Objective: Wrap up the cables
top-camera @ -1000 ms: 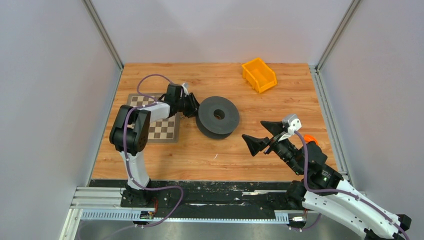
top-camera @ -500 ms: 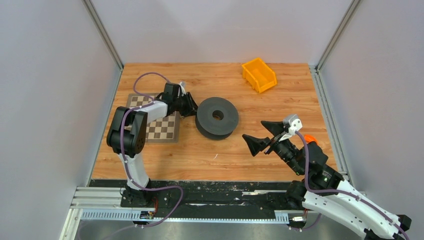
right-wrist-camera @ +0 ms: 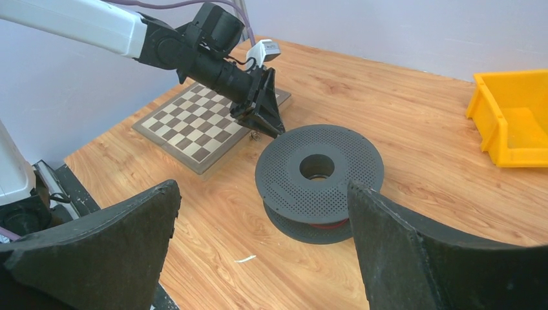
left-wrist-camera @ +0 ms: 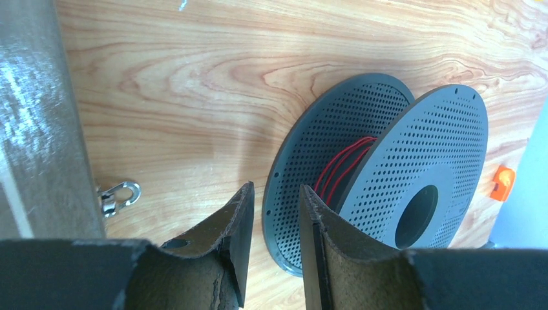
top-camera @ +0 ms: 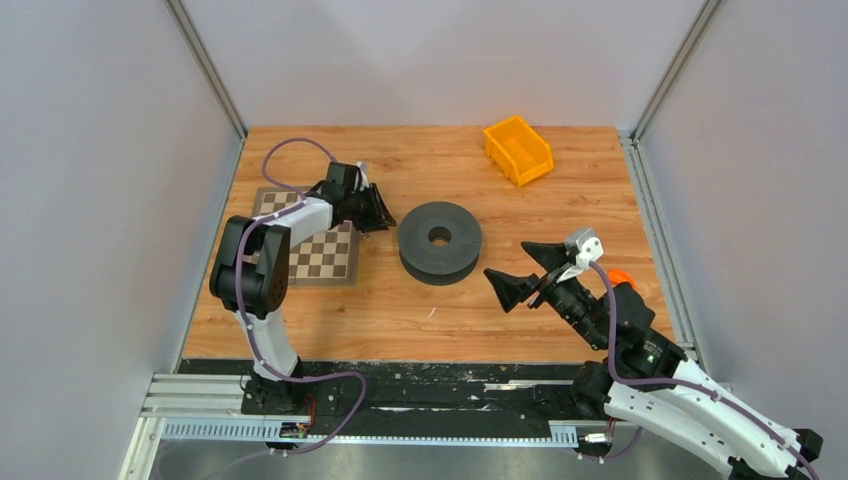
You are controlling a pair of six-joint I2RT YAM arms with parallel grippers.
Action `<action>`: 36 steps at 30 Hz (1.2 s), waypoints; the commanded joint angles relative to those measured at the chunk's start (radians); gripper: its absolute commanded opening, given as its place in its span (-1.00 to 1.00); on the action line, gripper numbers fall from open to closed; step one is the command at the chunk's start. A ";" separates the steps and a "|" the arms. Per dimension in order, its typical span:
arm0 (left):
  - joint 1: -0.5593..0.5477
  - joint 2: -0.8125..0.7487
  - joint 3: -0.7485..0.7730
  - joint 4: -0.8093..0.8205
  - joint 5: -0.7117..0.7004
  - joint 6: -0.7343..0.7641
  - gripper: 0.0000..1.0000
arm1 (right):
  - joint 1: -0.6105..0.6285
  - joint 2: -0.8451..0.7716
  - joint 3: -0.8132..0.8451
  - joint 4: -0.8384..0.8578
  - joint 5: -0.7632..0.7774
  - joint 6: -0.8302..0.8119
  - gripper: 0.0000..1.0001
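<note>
Two fingers of the left gripper (left-wrist-camera: 274, 194) stand a narrow slit apart, nearly closed, with nothing visible between them. Its tips point right at the spool (left-wrist-camera: 446, 142) and sit just beside the rim; whether they touch it cannot be made out. In the top view this gripper (top-camera: 378, 210) hangs over the far right corner of a chessboard (top-camera: 320, 255), with the spool (top-camera: 460, 240) just to its right. A small metal clasp (left-wrist-camera: 119, 197) lies on the wood by the left finger.

The right gripper (top-camera: 506, 259) is spread wide and holds nothing. It hovers near and to the right of the spool, apart from it, and its wrist view frames the spool (right-wrist-camera: 342, 161) between the two broad black fingers (right-wrist-camera: 97, 245).

The wire (left-wrist-camera: 342, 165) is a few thin red turns wound between the two perforated grey flanges. A little of the red (right-wrist-camera: 323, 224) also shows at the near side under the top flange. The spool lies flat, hole up, near the middle of the table (top-camera: 450, 310).

The table is light wood with grain running left to right. A yellow bin (top-camera: 517, 150) sits at the far side, right of centre, well apart from the spool. A small orange piece (top-camera: 620, 277) shows beside the right arm. Pale grey walls close in the left, far and right sides, and a metal rail runs along the near edge where both arms are bolted.
</note>
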 commanded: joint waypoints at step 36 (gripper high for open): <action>-0.036 -1.223 -0.391 -0.022 0.144 0.309 1.00 | -0.001 0.037 0.251 -0.465 0.466 0.353 1.00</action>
